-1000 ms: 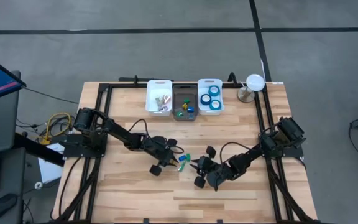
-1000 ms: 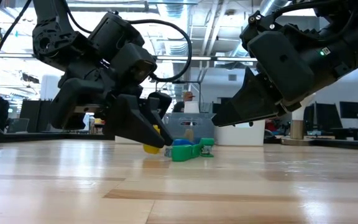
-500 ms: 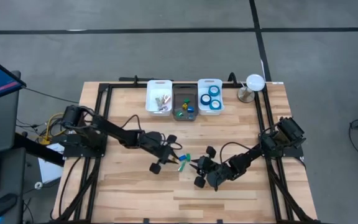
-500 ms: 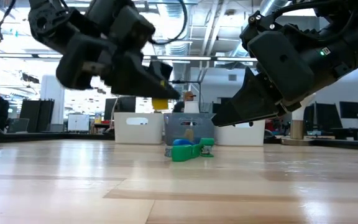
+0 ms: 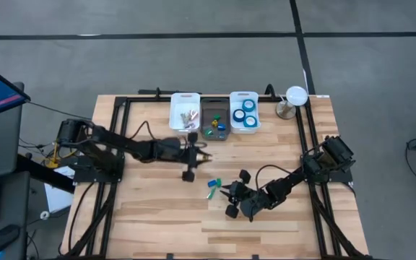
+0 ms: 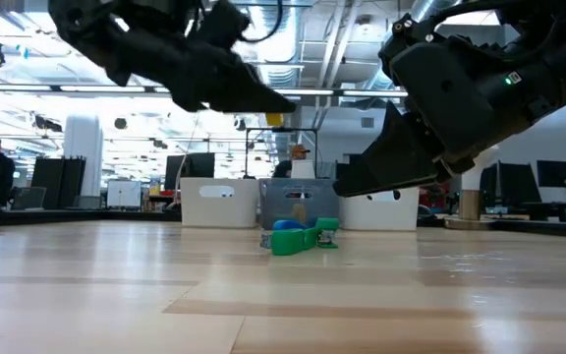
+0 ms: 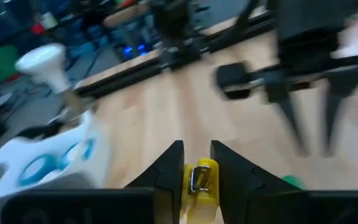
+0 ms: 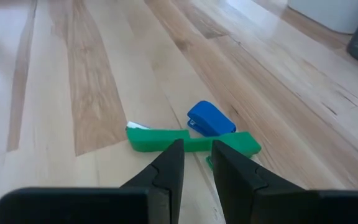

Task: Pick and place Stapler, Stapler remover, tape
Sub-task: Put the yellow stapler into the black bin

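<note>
My left gripper (image 5: 203, 153) is raised above the table's middle, near the bins, and is shut on a small yellow stapler (image 7: 201, 183), which also shows in the low view (image 6: 275, 119). A green stapler (image 8: 166, 139) and a small blue one (image 8: 210, 119) lie flat on the table, touching each other (image 5: 211, 188). My right gripper (image 5: 227, 191) hovers low just right of them, slightly open and empty. Blue tape rolls (image 5: 247, 112) sit in the right white bin. My left gripper pinches the yellow stapler by its two sides (image 7: 191, 186) between the two fingers; its metal-faced end (image 7: 199, 177) shows in the gap. The fingers reach out nearly level toward the table's right. The stapler is lifted clear of the table.
Three bins stand in a row at the far edge: a white one (image 5: 185, 102) with pale pieces, a dark one (image 5: 205, 115) with small coloured staplers, and a white one (image 5: 235, 97) with tape. A white lamp-like object (image 5: 295, 97) stands right of them. Bare wood lies along the near side.
My left gripper has risen from the table beside the green and blue staplers and gone toward the far edge, carrying the yellow stapler lifted clear. The green and blue staplers have stayed in place.
</note>
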Robot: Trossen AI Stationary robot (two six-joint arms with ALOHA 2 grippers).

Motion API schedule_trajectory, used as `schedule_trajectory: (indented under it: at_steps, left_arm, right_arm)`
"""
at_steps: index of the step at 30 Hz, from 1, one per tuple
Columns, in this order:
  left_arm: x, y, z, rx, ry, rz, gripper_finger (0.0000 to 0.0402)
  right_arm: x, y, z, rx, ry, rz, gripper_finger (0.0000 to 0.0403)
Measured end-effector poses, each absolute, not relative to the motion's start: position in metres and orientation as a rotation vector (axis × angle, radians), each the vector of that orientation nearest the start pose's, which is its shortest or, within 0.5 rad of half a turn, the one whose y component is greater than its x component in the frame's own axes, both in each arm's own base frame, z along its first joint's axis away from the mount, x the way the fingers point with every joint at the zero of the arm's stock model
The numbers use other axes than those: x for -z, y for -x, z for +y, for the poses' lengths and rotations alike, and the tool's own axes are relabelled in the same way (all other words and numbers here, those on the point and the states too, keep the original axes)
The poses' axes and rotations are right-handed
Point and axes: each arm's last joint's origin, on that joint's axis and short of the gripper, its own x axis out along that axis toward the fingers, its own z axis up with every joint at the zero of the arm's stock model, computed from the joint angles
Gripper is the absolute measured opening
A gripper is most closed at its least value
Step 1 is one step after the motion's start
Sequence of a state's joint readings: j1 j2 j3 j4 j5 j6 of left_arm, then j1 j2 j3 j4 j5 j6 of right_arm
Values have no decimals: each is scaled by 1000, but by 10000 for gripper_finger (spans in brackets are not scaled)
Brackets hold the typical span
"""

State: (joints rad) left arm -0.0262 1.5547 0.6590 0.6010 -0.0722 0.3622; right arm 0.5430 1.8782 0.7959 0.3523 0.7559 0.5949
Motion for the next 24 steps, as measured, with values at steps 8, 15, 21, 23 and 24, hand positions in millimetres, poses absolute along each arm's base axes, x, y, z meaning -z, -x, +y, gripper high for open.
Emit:
schedule_trajectory:
  at_steps: [8,15,21,23,24]
  left_arm:
    - [-182,-305,48,-144,-341,340,63]
    - [-196,-306,84,-149,-310,286,63]
    - [-212,-310,108,-158,-298,226,63]
    - [-211,-312,114,-160,-282,229,63]
    - [-211,-314,117,-164,-279,228,63]
  right_arm:
    - [-108,-297,155,363,-137,490,76]
    - [-108,-298,153,372,-140,488,76]
    - [-108,-299,151,382,-148,486,76]
    - [-108,-299,151,381,-150,484,76]
    - [-108,-299,151,381,-150,484,76]
